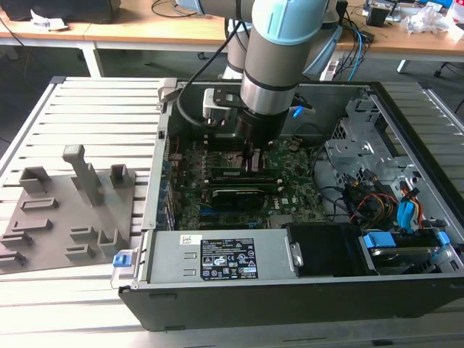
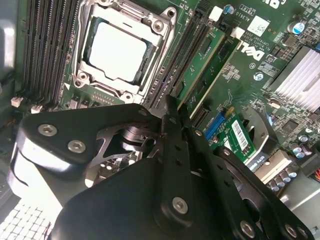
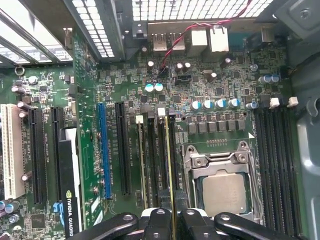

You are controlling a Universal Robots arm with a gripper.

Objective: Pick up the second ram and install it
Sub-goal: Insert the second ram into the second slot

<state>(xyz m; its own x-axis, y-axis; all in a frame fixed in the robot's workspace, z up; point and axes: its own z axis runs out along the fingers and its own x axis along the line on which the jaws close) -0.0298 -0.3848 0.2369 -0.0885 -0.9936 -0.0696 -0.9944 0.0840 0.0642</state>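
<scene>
The second ram (image 3: 167,165) is a thin green stick standing on edge in a memory slot beside the CPU socket (image 3: 223,192). In the second wrist view the second ram (image 2: 200,65) runs from my fingertips along the slot. My gripper (image 3: 173,220) straddles its middle with both black fingers pressed against it, shut on it. The gripper (image 2: 177,112) tips nearly meet. In the exterior view the gripper (image 1: 251,163) reaches down into the open computer case onto the motherboard (image 1: 290,170).
Another ram stick (image 2: 222,67) sits in the neighbouring slot, on the side away from the CPU. A graphics card (image 3: 70,185), heatsink (image 2: 300,75) and cables (image 1: 370,196) crowd the case. A grey slotted tray (image 1: 65,217) lies outside, at the exterior view's left.
</scene>
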